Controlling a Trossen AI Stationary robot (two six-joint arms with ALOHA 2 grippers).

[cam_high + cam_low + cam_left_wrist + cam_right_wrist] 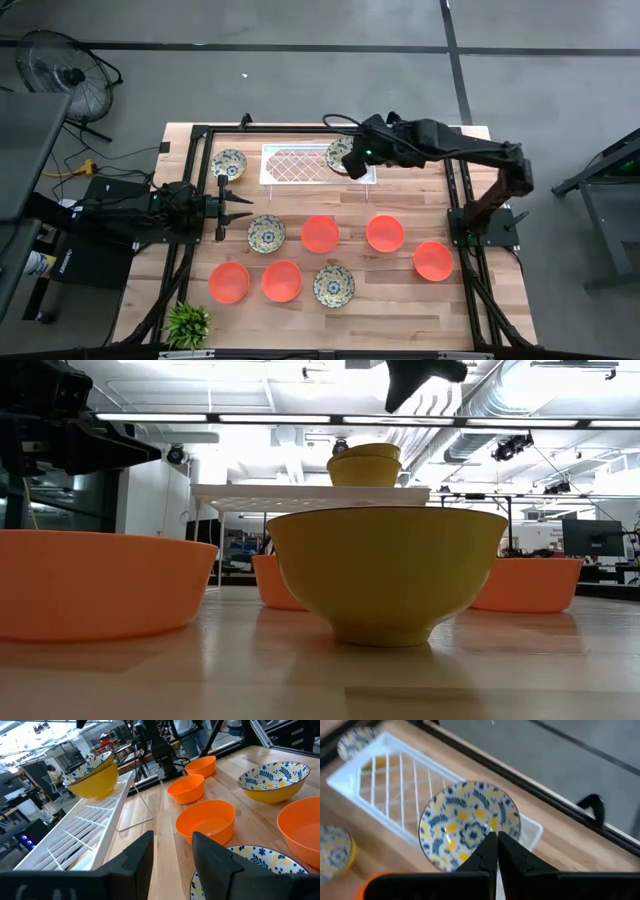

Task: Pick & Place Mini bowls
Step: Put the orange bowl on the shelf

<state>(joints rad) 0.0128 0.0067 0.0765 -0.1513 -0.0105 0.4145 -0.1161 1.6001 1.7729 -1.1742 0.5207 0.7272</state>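
Two cream floral mini bowls sit nested as a stack (338, 152) on the right end of the white lattice tray (298, 166). The stack also shows in the low view (365, 464), and its top bowl in the right wrist view (469, 822). My right gripper (350, 165) hangs shut above the stack, slanting down, with clear air between them in the low view (424, 380). My left gripper (236, 208) waits open at the left, level above the table, next to a floral bowl (266, 233). Other mini bowls rest on their bases on the table.
A floral bowl (229, 163) stands left of the tray. Orange bowls (320, 234) (385, 233) (432, 260) (229, 282) (281, 281) and a floral bowl (333, 285) spread over the table's near half. A small plant (187, 323) stands at the near left corner.
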